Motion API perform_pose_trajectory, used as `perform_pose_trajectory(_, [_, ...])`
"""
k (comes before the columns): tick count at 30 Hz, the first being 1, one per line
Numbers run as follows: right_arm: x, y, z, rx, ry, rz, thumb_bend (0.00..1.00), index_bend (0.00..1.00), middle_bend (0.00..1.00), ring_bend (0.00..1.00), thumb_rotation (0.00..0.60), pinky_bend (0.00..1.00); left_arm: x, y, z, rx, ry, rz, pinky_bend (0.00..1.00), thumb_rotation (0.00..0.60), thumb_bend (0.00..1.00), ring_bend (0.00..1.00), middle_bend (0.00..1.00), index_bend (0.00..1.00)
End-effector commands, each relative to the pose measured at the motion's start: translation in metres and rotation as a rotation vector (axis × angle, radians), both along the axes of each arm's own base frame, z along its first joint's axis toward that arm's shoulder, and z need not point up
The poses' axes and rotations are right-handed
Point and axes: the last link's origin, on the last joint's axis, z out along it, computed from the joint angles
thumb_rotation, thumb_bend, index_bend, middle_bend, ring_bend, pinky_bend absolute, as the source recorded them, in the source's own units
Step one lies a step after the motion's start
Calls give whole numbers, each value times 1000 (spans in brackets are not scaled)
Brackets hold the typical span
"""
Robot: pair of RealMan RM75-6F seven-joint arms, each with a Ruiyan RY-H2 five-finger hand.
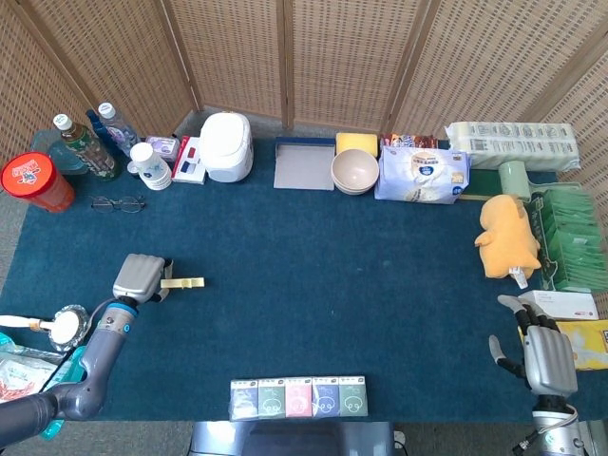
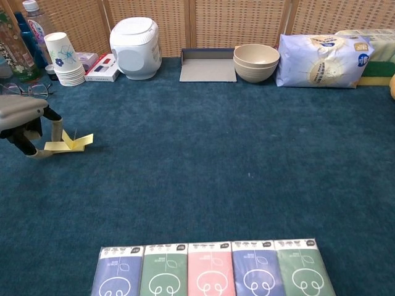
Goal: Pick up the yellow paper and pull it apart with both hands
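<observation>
Our left hand (image 1: 140, 277) sits low at the left side of the blue desk (image 1: 313, 275), fingers (image 2: 57, 127) curled down around the near end of the yellow paper (image 2: 68, 143). In the chest view we see the fingertips touching the paper's left end, but we cannot tell whether it is truly pinched or only touched. The paper lies folded on the cloth, its free end pointing right, one flap sticking up. Our right hand (image 1: 540, 353) hovers at the near right corner of the desk, fingers spread and holding nothing, well apart from the paper. Behind the left hand we see glasses (image 1: 118, 203) and a stack of paper cups (image 2: 65, 61). A row of tissue packets (image 2: 213, 269) lines the near edge.
</observation>
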Motion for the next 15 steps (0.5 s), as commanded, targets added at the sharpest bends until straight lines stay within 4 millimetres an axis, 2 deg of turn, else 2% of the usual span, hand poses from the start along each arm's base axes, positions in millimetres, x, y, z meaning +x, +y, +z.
perform_pose_trajectory(1, [0,-1,0,1,-6,5,402,219,270,190,600,246,11,3,14,6,-11,-59,1000,600,363,1000,1000,639])
perform_pose_trajectory(9, [10,-14,-1,47,-48,81,402,220,270,190,600,245,35,1,42,-86,-2,-211,1000,600,367,1000,1000,644])
perform_pose_trajectory(15, [27,-29,-16,97,-142,156,402,216,270,191,600,246,64,6,58,-178,-14,-312,1000,600,367,1000,1000,644])
